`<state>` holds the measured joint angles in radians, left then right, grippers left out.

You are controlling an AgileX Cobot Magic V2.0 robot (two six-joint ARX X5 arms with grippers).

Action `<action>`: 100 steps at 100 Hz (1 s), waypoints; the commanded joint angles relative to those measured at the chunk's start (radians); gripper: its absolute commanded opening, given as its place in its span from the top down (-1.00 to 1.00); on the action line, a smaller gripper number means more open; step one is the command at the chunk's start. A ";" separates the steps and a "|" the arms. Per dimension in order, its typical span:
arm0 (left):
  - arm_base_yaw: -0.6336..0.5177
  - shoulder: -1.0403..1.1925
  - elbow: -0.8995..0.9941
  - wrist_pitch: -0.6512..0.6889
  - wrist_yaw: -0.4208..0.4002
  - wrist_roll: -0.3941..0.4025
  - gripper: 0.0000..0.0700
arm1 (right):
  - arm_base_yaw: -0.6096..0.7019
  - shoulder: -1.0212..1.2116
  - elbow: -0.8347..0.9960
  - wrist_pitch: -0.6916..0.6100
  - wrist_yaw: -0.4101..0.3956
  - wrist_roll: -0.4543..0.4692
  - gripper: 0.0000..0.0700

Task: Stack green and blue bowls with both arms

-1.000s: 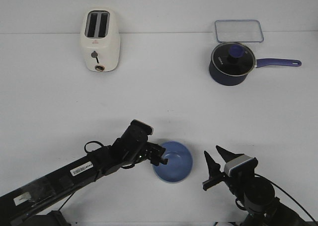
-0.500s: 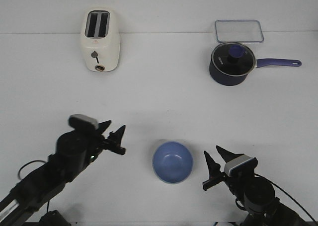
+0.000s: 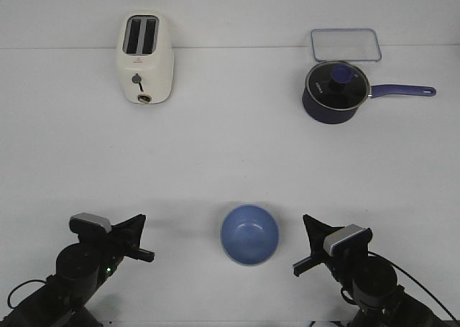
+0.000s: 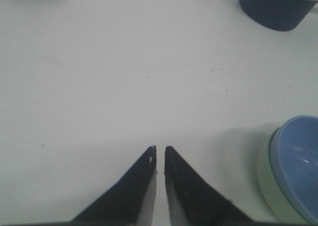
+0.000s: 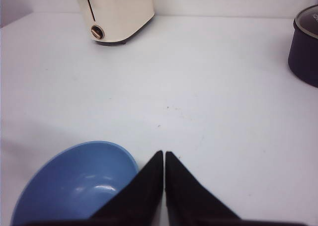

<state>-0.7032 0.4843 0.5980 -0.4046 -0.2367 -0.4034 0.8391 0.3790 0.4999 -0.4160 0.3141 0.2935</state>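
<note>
A toaster (image 3: 144, 57) and saucepan (image 3: 336, 92) stand far back; the blue bowl (image 3: 249, 234) apparently nests in the green bowl (image 4: 272, 192), between the left gripper (image 3: 139, 239) and right gripper (image 3: 307, 248), both closed and empty.

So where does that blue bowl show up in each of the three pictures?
Front view: blue bowl low in the middle, between the two arms.
Left wrist view: at the lower right edge, nested in a green bowl.
Right wrist view: lower left corner.
Shared landmark: the navy saucepan.

The white table (image 3: 230, 147) is seen from above in the front view; the glossy periwinkle blue bowl (image 3: 249, 234) (image 4: 298, 164) (image 5: 74, 184) is shared closely by both low, forward-facing wrist views.
</note>
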 commanded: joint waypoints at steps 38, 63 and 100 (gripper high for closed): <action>-0.006 -0.011 0.014 0.013 -0.002 0.002 0.96 | 0.010 0.000 0.004 0.012 0.001 -0.003 0.98; 0.005 -0.040 0.011 0.010 -0.006 0.042 0.96 | 0.010 0.000 0.004 0.012 0.001 -0.003 0.98; 0.510 -0.341 -0.400 0.418 -0.001 0.364 0.96 | 0.010 0.000 0.004 0.012 0.001 -0.003 0.99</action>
<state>-0.2802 0.1997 0.2619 -0.0376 -0.2367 -0.1013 0.8391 0.3790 0.4999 -0.4152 0.3145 0.2935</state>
